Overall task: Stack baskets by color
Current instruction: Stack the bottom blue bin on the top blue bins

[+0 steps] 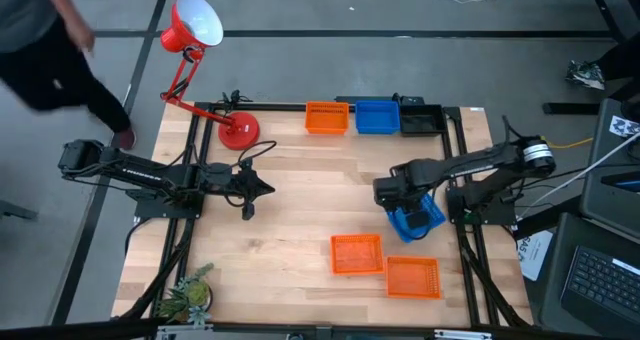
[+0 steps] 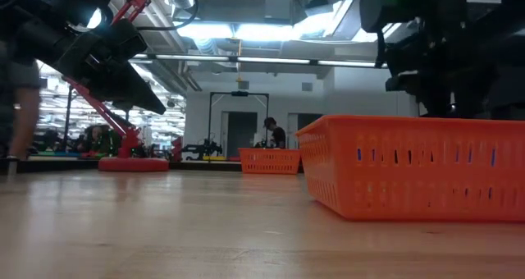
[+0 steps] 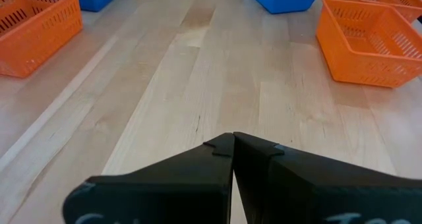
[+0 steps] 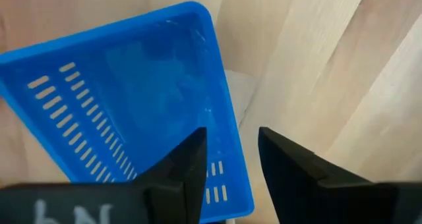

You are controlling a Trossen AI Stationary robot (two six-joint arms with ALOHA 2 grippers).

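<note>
1. Six baskets show on the table (image 1: 300,180). Taking the red desk lamp (image 1: 205,40) at the far left corner as landmark: an orange basket (image 1: 327,117), a blue basket (image 1: 377,116) and a black basket (image 1: 420,119) stand in a row along the far edge, rightward of the lamp's base. Two more orange baskets (image 1: 357,254) (image 1: 413,276) lie side by side at the near edge, diagonally across the table from the lamp. A loose blue basket (image 1: 415,220) lies askew on the side opposite the lamp.
2. The right gripper (image 4: 231,165) hangs over the loose blue basket, its fingers apart and straddling one wall of it near a corner; nothing is clamped yet.
3. The left gripper (image 3: 232,145) waits just near of the lamp's base, fingers pressed together, holding nothing.
4. Judged step: gripping the loose blue basket to carry it to the blue one in the far row.
5. To do it well: lower until the rim sits deep between the fingers, close firmly on the wall, lift level, then square the basket with its mate before nesting it.
</note>
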